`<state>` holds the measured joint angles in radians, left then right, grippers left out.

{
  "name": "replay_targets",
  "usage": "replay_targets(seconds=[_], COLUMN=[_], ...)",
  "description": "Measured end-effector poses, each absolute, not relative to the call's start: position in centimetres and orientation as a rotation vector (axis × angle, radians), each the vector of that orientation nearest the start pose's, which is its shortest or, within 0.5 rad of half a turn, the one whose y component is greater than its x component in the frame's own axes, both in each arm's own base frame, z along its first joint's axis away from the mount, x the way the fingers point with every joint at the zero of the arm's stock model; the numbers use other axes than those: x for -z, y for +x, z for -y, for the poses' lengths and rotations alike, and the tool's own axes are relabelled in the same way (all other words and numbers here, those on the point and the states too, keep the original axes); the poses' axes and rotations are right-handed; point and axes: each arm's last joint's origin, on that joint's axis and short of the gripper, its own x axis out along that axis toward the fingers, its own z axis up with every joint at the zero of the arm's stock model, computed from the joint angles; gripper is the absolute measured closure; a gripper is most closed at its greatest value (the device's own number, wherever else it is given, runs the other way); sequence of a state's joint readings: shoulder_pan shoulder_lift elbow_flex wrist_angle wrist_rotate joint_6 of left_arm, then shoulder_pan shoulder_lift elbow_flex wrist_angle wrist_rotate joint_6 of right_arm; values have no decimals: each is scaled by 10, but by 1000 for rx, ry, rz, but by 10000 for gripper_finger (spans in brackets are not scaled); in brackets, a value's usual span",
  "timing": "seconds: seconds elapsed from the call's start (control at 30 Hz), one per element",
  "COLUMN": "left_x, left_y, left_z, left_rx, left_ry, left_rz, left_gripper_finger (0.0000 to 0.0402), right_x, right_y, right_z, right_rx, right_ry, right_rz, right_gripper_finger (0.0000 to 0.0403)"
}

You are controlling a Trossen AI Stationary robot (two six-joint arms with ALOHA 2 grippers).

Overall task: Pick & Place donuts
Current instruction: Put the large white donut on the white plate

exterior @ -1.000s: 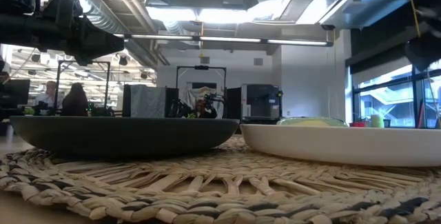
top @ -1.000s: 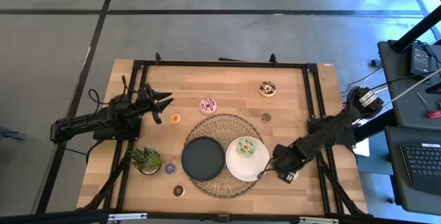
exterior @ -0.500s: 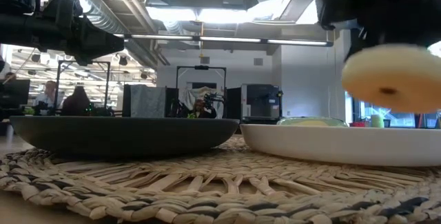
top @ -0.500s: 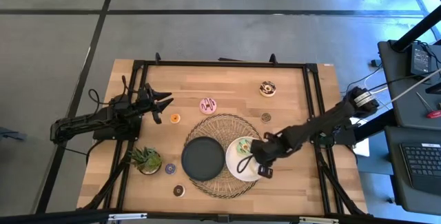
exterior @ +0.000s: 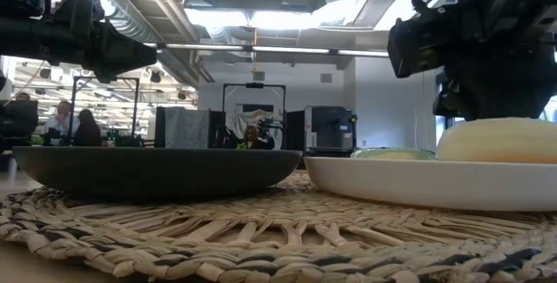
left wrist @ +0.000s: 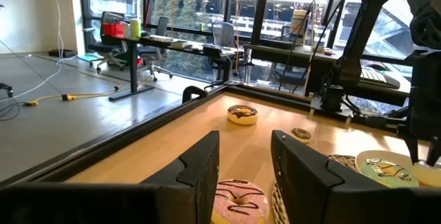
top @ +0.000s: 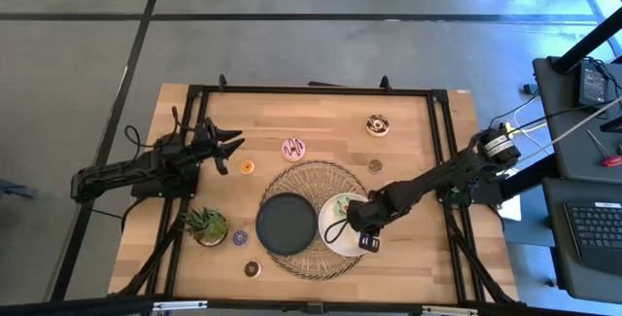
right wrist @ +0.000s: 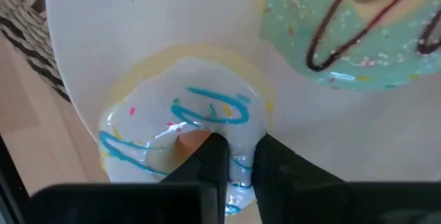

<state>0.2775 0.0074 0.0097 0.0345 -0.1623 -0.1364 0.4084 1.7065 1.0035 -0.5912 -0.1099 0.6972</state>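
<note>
White plate (right wrist: 138, 38), blue-squiggled cream donut (right wrist: 186, 127)

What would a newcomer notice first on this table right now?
The right gripper, shut on the cream iced ring donut, holds it down on the round white plate beside the green iced donut. That plate shares the woven straw mat with a round black plate.
</note>
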Motion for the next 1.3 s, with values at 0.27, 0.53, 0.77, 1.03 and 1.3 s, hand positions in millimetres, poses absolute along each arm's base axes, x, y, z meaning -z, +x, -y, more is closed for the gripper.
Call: replay_targets(seconds=[0.27,0.53,0.77,1.03,1.3], left_x=[-170,-170,-170,-170,-170], left_y=[92,92,92,92,92], left_z=[-31,-31,-31,-31,-31], left_rx=[-437,-437,-437,-437,-437], left_ry=[-132,-132,-132,-132,-132], left_rz=[67,67,67,67,67], left_gripper_finger=[274,274,274,274,274], right_x=[-160,-160,-160,-161,-164], right_y=[284,287,288,291,298], right_z=[-122,-115,-114,-115,-118], right_rx=[-1,21,52,27,-54], right_ry=[363,438,505,500,463], right_rz=[-1361,-1365,-1369,-1341,-1261], right_gripper_finger=[327,247,213,210,210])
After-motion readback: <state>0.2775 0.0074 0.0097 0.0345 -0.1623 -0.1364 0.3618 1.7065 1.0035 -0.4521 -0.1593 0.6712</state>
